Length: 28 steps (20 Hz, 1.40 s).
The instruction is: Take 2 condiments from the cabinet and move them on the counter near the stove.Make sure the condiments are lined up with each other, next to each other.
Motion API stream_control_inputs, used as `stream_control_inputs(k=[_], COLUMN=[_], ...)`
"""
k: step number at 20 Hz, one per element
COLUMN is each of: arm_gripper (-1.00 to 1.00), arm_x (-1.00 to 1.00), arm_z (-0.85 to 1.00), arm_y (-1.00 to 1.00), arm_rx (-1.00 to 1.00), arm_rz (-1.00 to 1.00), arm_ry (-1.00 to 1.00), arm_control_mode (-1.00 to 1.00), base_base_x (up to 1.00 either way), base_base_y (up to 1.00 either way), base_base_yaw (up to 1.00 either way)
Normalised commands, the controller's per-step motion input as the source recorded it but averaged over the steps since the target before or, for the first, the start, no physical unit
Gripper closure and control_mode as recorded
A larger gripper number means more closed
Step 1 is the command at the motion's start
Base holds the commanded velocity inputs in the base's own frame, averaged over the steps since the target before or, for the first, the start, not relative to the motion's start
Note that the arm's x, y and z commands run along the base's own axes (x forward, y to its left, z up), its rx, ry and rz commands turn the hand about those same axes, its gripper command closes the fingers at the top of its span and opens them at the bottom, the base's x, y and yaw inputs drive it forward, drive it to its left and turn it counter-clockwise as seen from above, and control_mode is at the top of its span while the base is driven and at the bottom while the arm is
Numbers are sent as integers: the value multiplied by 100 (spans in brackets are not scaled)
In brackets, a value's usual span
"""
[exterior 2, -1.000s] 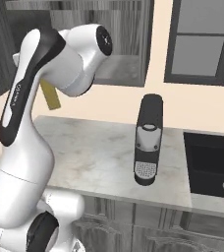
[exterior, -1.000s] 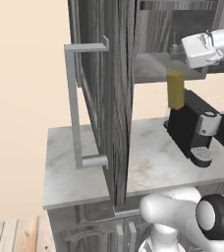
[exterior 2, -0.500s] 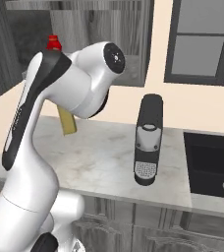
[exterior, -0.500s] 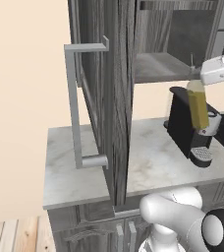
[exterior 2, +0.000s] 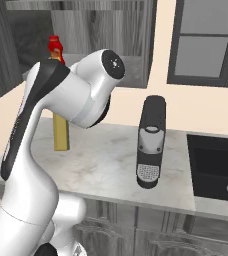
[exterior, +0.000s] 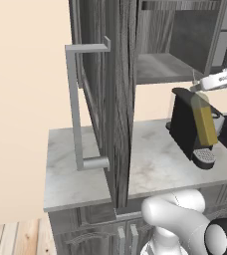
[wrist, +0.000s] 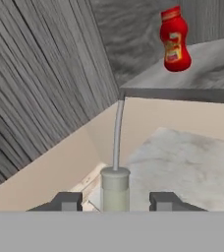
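The gripper is clamped on the neck of the olive-yellow bottle, one dark fingertip on either side of its pale cap, the thin nozzle rising straight up between them. The bottle hangs below the hand, out in front of the open cabinet and above the marbled counter — well to the left of the black coffee machine. Beyond the gripper, on the cabinet shelf, the red squeeze bottle stands upright — well apart from the held one.
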Motion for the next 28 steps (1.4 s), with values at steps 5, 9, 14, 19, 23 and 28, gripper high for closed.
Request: stream_control_inputs(k=[5,9,14,19,23,28], arm_gripper=[100,100,100,100,100,100], arm_x=[5,0,0,0,0,0], arm_z=[-19,-2,0,0,0,0], arm_y=[0,0,0,0,0,0], arm_rx=[0,0,0,0,0,0], arm_rz=[0,0,0,0,0,0], arm_ry=[4,1,0,0,0,0], arm_control_mode=[-100,100,100,100,100,100], base_base_x=[0,-38,-100,-55,31,46], base_base_y=[0,-16,-68,-70,-74,-80], base_base_yaw=[0,0,-6,-23,-69,-73])
